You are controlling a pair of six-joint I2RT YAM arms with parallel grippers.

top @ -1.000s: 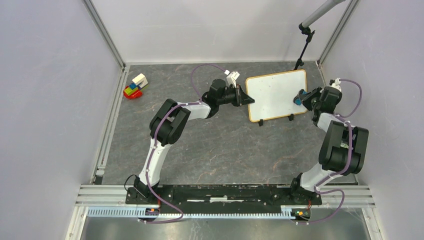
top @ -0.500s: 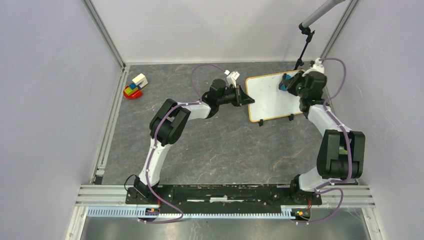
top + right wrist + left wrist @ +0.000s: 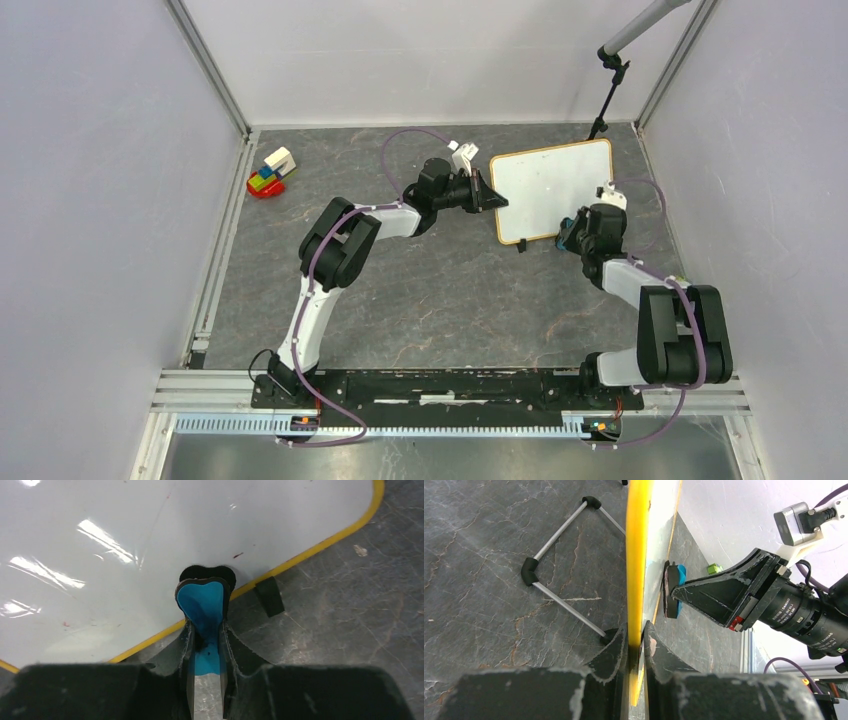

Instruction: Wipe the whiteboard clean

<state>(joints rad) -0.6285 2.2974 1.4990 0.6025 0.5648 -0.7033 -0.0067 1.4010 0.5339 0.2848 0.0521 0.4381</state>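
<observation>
The whiteboard [image 3: 550,190], white, yellow-framed and red-specked, is standing propped at the far right of the counter [image 3: 420,290], long axis running left-right, face tilting toward the arms. The left end effector [image 3: 490,196] is pinching its left edge. The right end effector [image 3: 570,233], clamping a blue eraser [image 3: 202,605], is pressing the bottom edge, having dropped from the top.

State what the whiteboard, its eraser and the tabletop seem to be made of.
Whiteboard: glossy coated panel, glare streaks; yellowish rim, wood or plastic unclear. Eraser: blue body, foam or plastic, dark felt-like pad. Tabletop: matte grey marble-look, veined, possibly laminate.
</observation>
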